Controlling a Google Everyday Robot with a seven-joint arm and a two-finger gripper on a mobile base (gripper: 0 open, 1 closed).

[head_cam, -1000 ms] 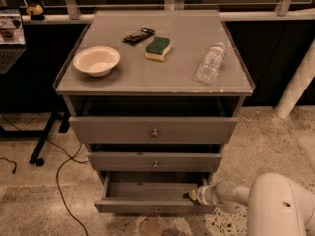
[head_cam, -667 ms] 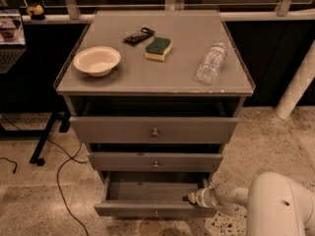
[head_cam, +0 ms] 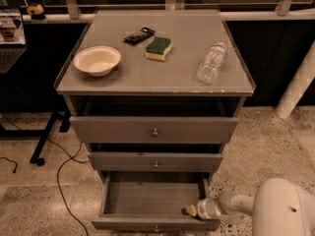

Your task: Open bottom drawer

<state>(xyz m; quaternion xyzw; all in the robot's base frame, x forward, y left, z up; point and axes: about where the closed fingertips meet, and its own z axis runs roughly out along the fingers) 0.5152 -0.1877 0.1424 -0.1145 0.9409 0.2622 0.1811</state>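
Camera view: hand (head_cam: 190,211) at front-right of bottom drawer (head_cam: 147,199) (front partly cropped).

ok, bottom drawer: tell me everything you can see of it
The bottom drawer is the lowest of three, grey and flat-fronted, with a small round metal knob at the centre of its front. It is pulled well out and sits level, showing a shallow, plain grey inside. The gripper is at its right front corner, just behind the front panel; whether it touches the drawer is unclear.
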